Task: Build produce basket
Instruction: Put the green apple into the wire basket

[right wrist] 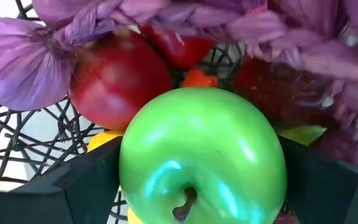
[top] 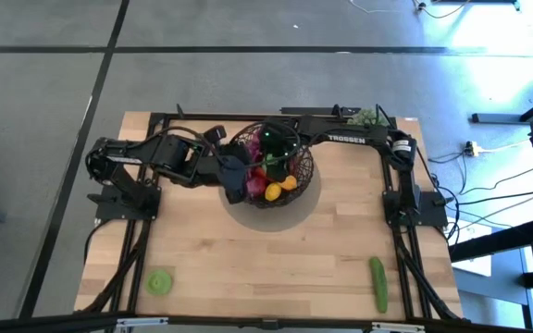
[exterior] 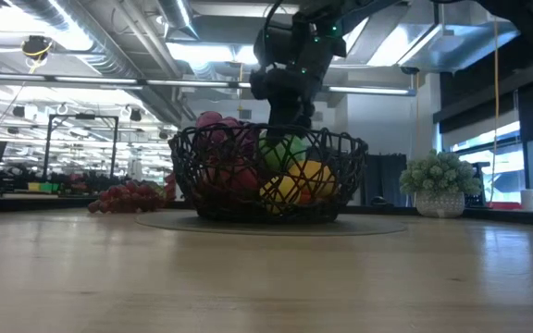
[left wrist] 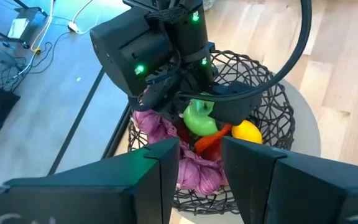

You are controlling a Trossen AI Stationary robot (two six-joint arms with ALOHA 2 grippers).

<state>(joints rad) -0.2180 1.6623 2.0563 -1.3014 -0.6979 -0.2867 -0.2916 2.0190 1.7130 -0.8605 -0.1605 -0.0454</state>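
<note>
The dark wire basket (top: pixel 271 168) stands mid-table on a round grey mat. It holds a purple leafy piece (left wrist: pixel 188 171), a red apple (right wrist: pixel 117 81), a yellow lemon (left wrist: pixel 247 132) and an orange-red piece (left wrist: pixel 209 142). My right gripper (left wrist: pixel 205 109) reaches into it from above with a green apple (right wrist: pixel 204 155) between its fingers. My left gripper (left wrist: pixel 201 180) hovers above the basket's left rim, fingers apart, nothing between them. A green cucumber (top: pixel 378 282) and a round green piece (top: pixel 160 282) lie near the front edge. My right gripper has the green apple between its two fingers, one on each flank (right wrist: pixel 126 168), with the stem end toward the wrist camera. The fingers (right wrist: pixel 82 186) point steeply down from above. The apple sits upright at rim height over the other produce; whether it rests on them I cannot tell.
A bunch of reddish grapes (exterior: pixel 132 196) lies on the table left of the basket in the low view. A pale green bumpy cluster in a white pot (exterior: pixel 440 185) stands at the far right corner. Bare wood stretches between the basket and the front edge.
</note>
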